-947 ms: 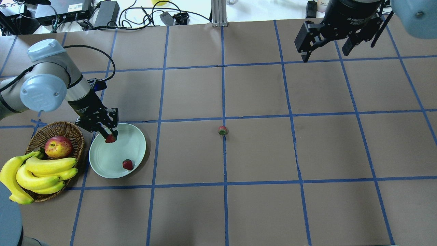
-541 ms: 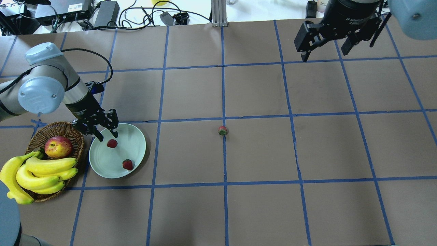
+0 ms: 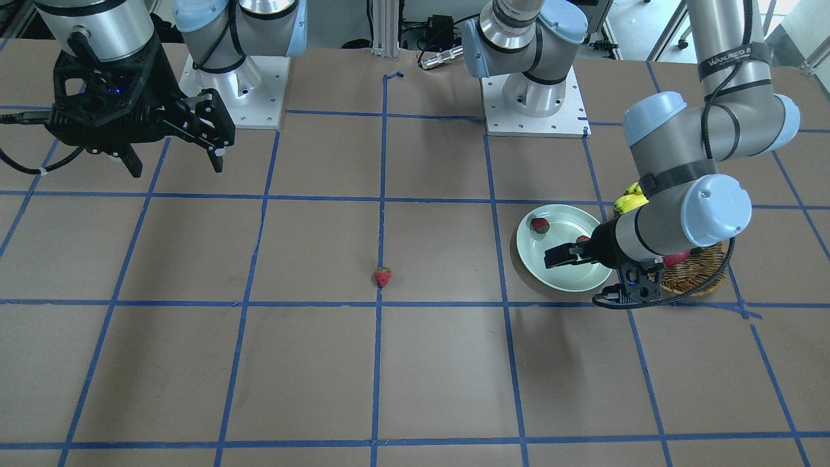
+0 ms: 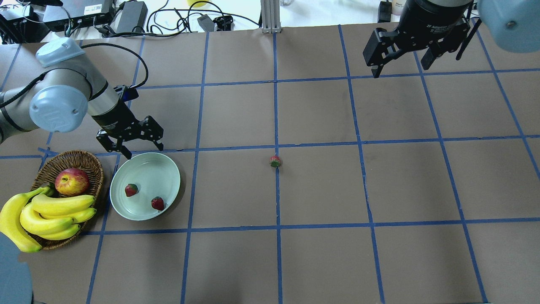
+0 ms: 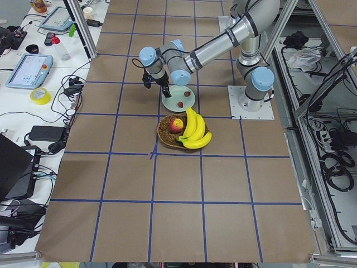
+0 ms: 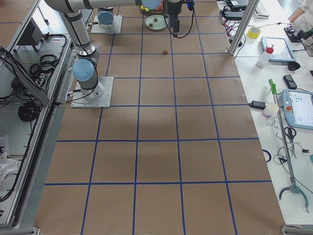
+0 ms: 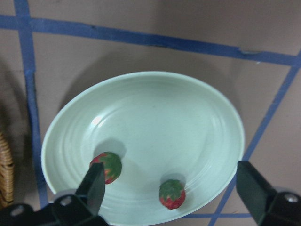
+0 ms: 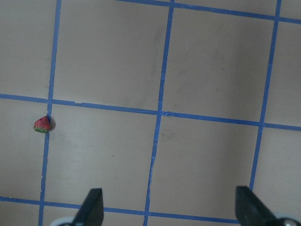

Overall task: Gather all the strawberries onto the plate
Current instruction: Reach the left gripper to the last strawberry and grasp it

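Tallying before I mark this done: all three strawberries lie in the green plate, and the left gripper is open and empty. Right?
Not quite. Only two lie in the plate, a first strawberry and a second strawberry; the third strawberry sits out on the table, as the overhead view shows. The left gripper is open and empty.

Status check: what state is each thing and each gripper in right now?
Plate: upright on the table.
Basket: upright, holding apple and bananas.
Basket-side strawberry: loose in the plate.
Other plated strawberry: loose, apart from it.
Last strawberry: on the table, outside the plate.
Left gripper: open, empty, over the plate's far edge.
Right gripper: open, empty, raised over the table.
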Action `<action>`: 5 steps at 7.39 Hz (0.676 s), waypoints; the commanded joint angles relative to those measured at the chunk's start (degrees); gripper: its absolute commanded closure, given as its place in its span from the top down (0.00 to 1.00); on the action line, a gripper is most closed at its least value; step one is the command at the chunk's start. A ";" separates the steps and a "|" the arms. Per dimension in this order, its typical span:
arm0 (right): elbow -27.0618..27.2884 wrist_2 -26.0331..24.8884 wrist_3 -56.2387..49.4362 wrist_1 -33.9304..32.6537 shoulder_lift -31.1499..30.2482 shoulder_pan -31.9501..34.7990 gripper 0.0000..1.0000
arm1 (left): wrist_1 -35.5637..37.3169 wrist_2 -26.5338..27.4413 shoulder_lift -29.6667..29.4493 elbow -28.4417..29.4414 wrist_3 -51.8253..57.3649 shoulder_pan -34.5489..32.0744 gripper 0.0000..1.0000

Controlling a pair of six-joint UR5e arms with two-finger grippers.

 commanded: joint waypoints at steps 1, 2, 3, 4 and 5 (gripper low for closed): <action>0.20 0.12 0.00 -0.12 -0.12 -0.02 1.00 | 7.87 -3.96 -0.90 0.28 -10.76 -9.09 1.00; 0.20 -0.06 0.00 -0.21 -0.12 -0.11 1.00 | 8.62 -7.46 -1.51 0.10 -11.22 -11.31 1.00; 0.20 -0.06 0.00 -0.64 -0.03 -0.02 1.00 | 9.76 -12.11 -1.95 0.01 -11.92 -12.46 1.00; 0.20 -0.06 0.00 -0.65 -0.12 -0.02 1.00 | 11.42 -11.89 -2.22 0.01 -15.58 -15.43 1.00; 0.20 0.03 0.00 -0.73 -0.12 -0.02 1.00 | 15.53 -9.89 -3.01 0.01 -19.71 -19.46 1.00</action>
